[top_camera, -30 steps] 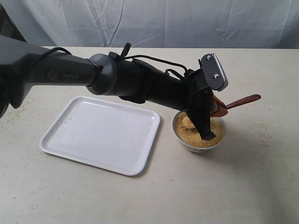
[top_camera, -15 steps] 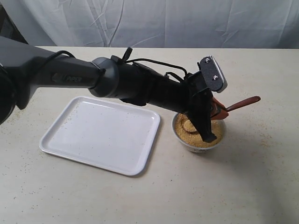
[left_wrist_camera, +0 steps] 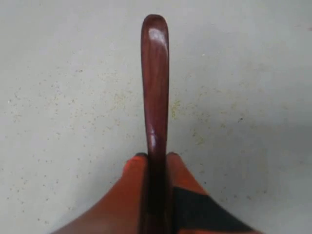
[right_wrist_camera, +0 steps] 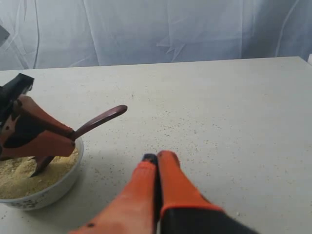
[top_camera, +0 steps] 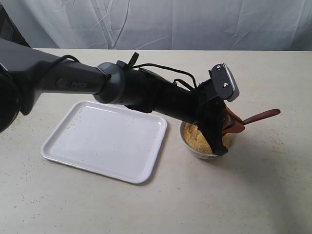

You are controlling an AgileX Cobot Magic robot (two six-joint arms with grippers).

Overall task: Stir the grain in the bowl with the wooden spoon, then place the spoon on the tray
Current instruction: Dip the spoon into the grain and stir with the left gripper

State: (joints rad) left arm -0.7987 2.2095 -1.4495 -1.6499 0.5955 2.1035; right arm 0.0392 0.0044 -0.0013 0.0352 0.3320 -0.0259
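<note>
Exterior view: left claw (top_camera: 233, 125) clamps the wooden spoon (top_camera: 262, 116), handle pointing right, slightly upward, from the bowl (top_camera: 194, 149); right claw (right_wrist_camera: 156, 158) pressed together.

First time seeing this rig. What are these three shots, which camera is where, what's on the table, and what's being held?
This is a robot with two arms, and each arm ends in an orange gripper. The wide picture comes from a camera off the arms. The other two come from a camera on each wrist, looking along that arm's gripper.

On the pale table sit a flat white tray and a small white bowl of yellow grain.

Only the left arm shows in the wide picture. The left gripper is shut on the wooden spoon. The spoon's handle sticks out past the bowl and its other end dips into the grain. The left wrist view looks along that handle.

The right gripper is shut, holds nothing, and is held away from the bowl.
</note>
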